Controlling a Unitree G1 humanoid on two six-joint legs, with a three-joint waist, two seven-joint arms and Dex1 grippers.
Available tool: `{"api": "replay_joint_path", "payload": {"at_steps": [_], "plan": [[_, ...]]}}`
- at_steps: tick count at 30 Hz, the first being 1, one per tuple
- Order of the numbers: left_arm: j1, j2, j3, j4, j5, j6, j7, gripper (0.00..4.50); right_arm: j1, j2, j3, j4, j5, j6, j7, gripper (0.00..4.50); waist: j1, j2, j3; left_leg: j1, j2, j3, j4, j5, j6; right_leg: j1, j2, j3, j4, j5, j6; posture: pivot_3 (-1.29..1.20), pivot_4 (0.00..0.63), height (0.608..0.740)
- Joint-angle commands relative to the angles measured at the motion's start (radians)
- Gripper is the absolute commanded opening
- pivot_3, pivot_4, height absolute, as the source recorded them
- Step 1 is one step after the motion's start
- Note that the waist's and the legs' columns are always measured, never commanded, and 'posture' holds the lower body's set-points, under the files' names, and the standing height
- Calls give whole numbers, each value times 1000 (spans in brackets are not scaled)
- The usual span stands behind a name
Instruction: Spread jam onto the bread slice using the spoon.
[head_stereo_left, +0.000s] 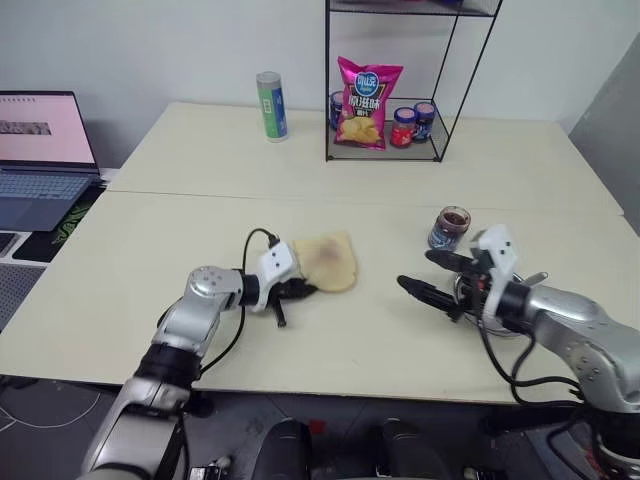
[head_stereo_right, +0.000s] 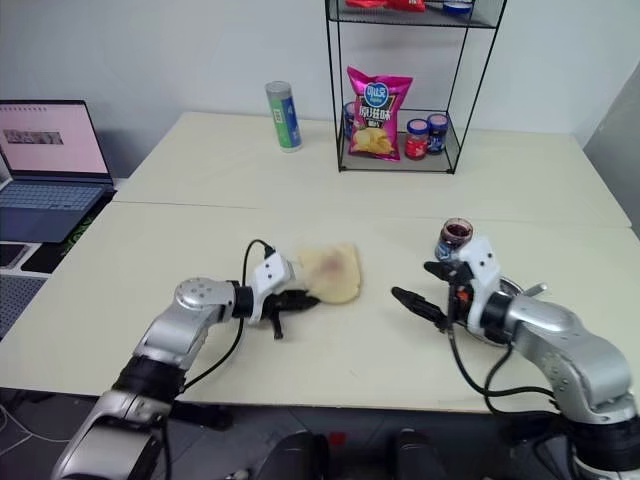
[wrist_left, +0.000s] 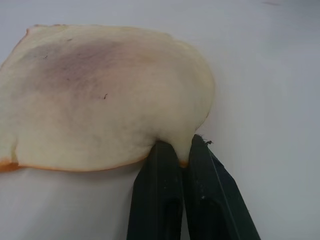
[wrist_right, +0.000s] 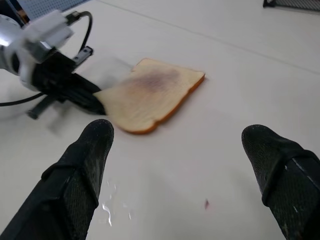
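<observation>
The bread slice (head_stereo_left: 327, 262) lies on my counter (head_stereo_left: 150, 260), a faint reddish smear at its centre. My left gripper (wrist_left: 179, 150) has its jaws clenched on the slice's crust edge. My right gripper (head_stereo_left: 420, 275) hovers beside the jam jar (head_stereo_left: 451, 227), jaws spread and empty.

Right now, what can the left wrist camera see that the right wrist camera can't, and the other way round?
The left wrist view alone shows, close up, the left gripper shut on the edge of the bread slice. The right wrist view alone shows the right gripper open above the table, holding nothing, and the left arm's white wrist and cable. Both show the bread slice with its faint reddish smear, pinched at one corner by the left gripper.
</observation>
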Motion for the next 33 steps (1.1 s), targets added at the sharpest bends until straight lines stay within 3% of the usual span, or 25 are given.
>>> {"api": "replay_joint_path", "payload": {"at_steps": [1, 12, 20, 27, 33], "plan": [[0, -17, -85, -53, 57, -22, 8, 33, 63, -29, -65, -102, 60, 25, 17, 4500, 5, 1, -1, 0, 0, -1, 0, 0, 0, 0, 0, 0, 0, -1, 0, 0, 150, 740], [-180, -135, -117, 218, 143, -168, 127, 33, 103, 5, -56, -139, 65, 30, -39, 4500, 12, 1, -1, 0, -2, 0, 3, 0, 1, 1, 1, 1, -2, -2, 4, 0, 150, 740], [-180, -125, -112, 251, 121, -208, 46, 33, 125, 7, -78, -139, 58, 22, -52, 4500, 13, 1, -1, 0, -1, -1, 2, 0, 1, 1, 2, 0, -1, -2, 4, 0, 150, 740], [-179, -127, -96, 218, 100, -178, 27, 1347, 143, 0, -101, -127, 59, 11, -43, 4500, 13, 1, -1, 0, -1, 0, 2, 0, 1, 1, 2, 1, -1, -2, 4, 0, 150, 740], [-134, -39, -73, 126, 64, -126, -44, 2542, 146, 4, -140, -114, 69, 19, -51, 4500, 8, 1, -1, 0, -1, 0, 2, 0, 1, 1, 2, 1, -1, -2, 4, 0, 150, 740]]}}
